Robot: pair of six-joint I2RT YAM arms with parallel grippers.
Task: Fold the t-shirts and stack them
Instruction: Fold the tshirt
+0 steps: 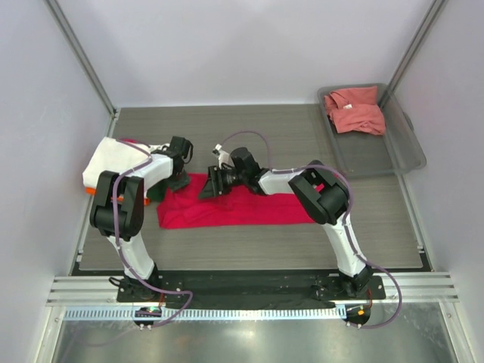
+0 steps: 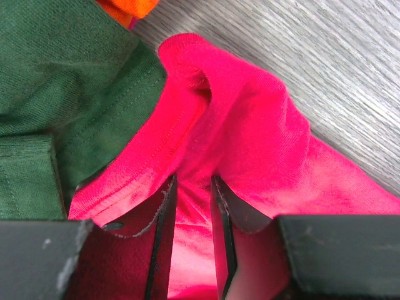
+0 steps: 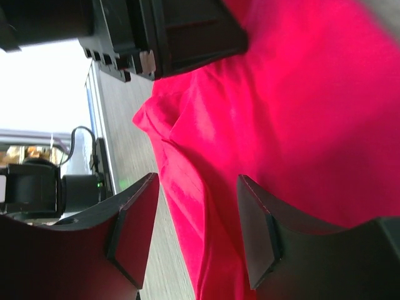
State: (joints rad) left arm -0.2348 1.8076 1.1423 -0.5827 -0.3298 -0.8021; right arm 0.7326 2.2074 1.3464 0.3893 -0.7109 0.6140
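Crimson t-shirt [image 1: 234,208], soft knit lying as a long narrow band on the grey wood-grain table [image 1: 265,136], runs lengthwise away from the dark green t-shirt [image 2: 62,94], its stitched hem corner touching that green cloth. Left hand [image 2: 194,181] sits at that corner, right beside the dark green t-shirt, fingers drawn almost together with a ridge of crimson cloth between them, apparently pinched; right hand [image 3: 199,181] hangs farther from the dark green t-shirt along the same edge, fingers apart, gripping nothing. Judgement: next fold should cross the long axis, both hands lifting that edge together.

White-walled lab cell, aluminium frame [image 1: 423,287]
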